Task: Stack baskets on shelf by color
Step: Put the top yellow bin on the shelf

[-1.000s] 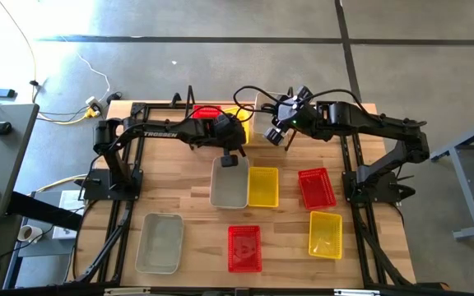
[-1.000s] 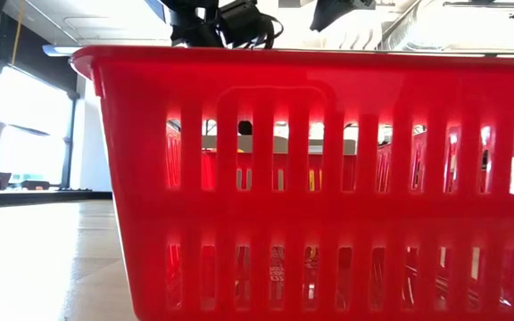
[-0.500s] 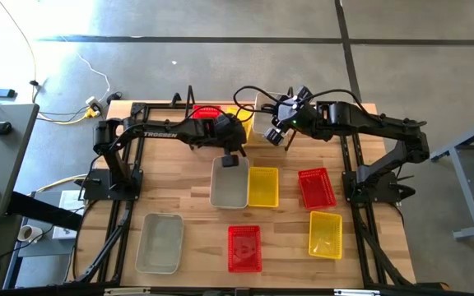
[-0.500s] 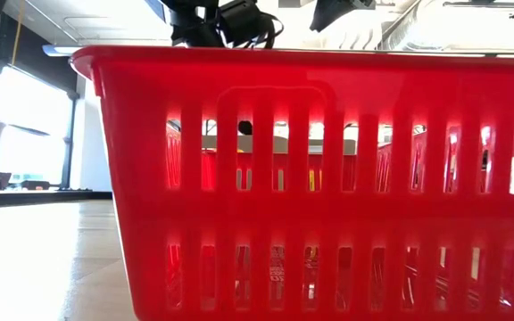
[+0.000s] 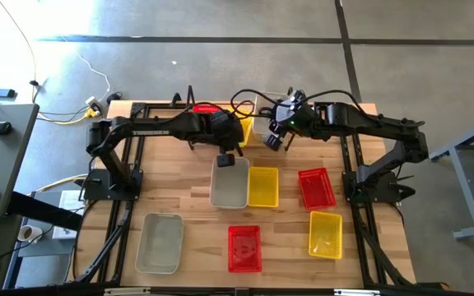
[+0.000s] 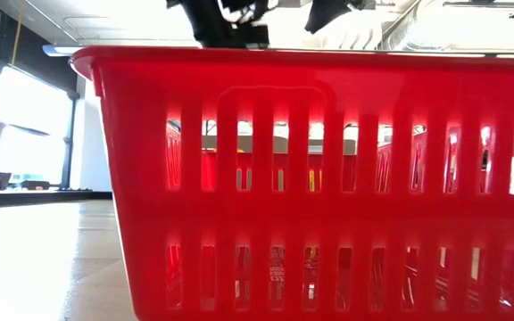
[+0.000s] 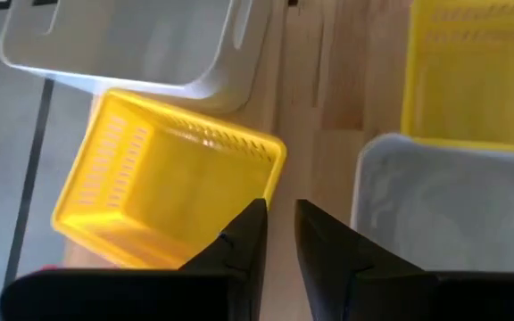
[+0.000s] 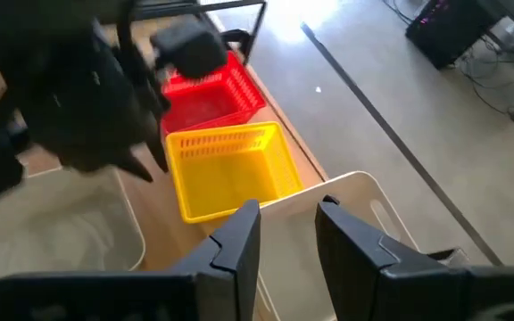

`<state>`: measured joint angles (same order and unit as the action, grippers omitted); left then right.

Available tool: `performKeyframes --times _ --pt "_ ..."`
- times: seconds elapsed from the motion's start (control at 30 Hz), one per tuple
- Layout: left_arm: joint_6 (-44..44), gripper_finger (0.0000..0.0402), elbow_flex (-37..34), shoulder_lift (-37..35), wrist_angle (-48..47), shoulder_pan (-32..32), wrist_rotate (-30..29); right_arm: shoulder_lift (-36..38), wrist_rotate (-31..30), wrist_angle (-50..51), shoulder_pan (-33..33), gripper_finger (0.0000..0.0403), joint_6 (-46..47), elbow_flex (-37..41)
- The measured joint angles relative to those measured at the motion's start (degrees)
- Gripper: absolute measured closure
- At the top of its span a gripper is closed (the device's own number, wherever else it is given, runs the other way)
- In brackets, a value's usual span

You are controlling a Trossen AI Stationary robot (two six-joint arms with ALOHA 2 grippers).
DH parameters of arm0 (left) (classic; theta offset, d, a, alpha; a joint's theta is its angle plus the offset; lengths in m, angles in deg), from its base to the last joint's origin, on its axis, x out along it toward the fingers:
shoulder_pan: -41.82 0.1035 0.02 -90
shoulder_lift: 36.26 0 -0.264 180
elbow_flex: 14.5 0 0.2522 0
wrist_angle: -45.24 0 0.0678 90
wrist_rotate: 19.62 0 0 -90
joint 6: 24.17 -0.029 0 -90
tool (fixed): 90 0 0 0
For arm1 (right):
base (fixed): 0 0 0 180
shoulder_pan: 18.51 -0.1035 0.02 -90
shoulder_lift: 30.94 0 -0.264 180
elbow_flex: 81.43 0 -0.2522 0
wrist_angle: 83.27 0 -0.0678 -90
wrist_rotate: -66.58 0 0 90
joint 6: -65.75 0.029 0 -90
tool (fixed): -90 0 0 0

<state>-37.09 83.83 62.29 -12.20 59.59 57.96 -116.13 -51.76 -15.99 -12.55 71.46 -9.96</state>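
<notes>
My left gripper (image 7: 279,223) hangs open above the far end of a grey-white basket (image 5: 229,184) that sits flat on the table; nothing is between its fingers. My right gripper (image 8: 288,223) is at the far edge, shut on another grey-white basket (image 8: 346,267), also seen at the back in the high view (image 5: 261,121). Beside that basket, a red basket (image 8: 208,94) and a yellow basket (image 8: 230,169) sit on the black wire shelf (image 5: 192,105). In the low view a red basket (image 6: 310,178) fills the picture. My right gripper has the grey-white basket's side wall at its rim (image 8: 284,203) between its two fingers, one finger over the inside and one outside. The fingers slant down from the table's right side. Whether the basket's bottom rests on the shelf, I cannot tell.
On the table lie a yellow basket (image 5: 262,186) right beside the grey-white one, a red basket (image 5: 316,187), a yellow one (image 5: 325,234), a red one (image 5: 244,247) and a grey-white one (image 5: 160,242). Bare wood shows at the left and between them.
My left gripper has risen from the far end of the grey-white basket, which stays flat on the table where it was. My right gripper has kept its place with its basket.
</notes>
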Motion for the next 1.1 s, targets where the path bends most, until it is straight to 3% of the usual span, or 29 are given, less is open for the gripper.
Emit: performKeyframes --times 0.3,0.7,1.1 --pt "5.40 0.0348 -4.26 -12.49 -2.75 -2.18 0.46 -0.04 1.36 -1.51 0.04 0.0304 -0.59 0.00" --pt "16.70 0.0348 -24.84 -32.39 5.77 -6.43 0.20 -9.21 12.19 -3.46 1.05 0.0304 -0.21 0.00" --pt "20.30 0.0348 -38.92 -40.66 15.19 -11.16 -0.86 -19.51 20.70 -11.70 2.28 0.0304 -3.15 0.00"
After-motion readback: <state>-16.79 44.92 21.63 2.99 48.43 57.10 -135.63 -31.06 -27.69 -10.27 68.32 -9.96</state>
